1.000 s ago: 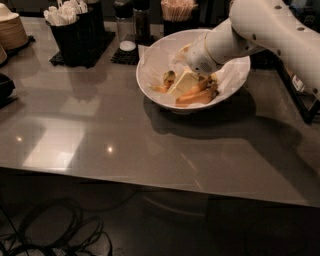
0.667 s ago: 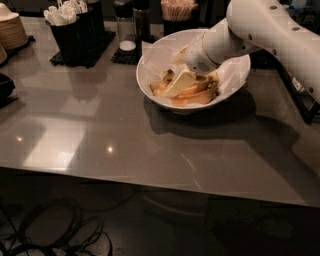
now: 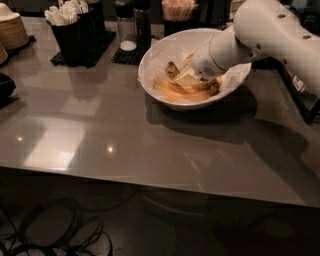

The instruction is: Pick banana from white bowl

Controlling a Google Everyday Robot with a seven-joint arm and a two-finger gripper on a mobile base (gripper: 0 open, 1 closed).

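gripper [image 3: 186, 76]: low inside the white bowl [image 3: 146, 75], over the fruit; whether it is spread or pinching cannot be told | banana [image 3: 182, 93]: lies in the bowl on crumpled paper, seemingly touching the gripper | bowl: stands on grey table [image 3: 100, 145]

- Gripper [image 3: 187, 77] down inside white bowl [image 3: 150, 60], low on fruit; front end lost against pale paper, outline not clear.
- Banana [image 3: 182, 93] below it: upper side covered by gripper, skin marks too blurred to read.
- Far right rim of bowl hidden behind arm [image 3: 270, 35]; arm cut by right edge.
- Stack of brown bowls [image 3: 11, 31] and dark object [image 3: 5, 86] cut by left edge; dark object not recognisable.
- Containers [image 3: 177, 10] at back cut by top edge.
- Cables [image 3: 50, 232] below table [image 3: 125, 140] dim, cut by bottom edge.
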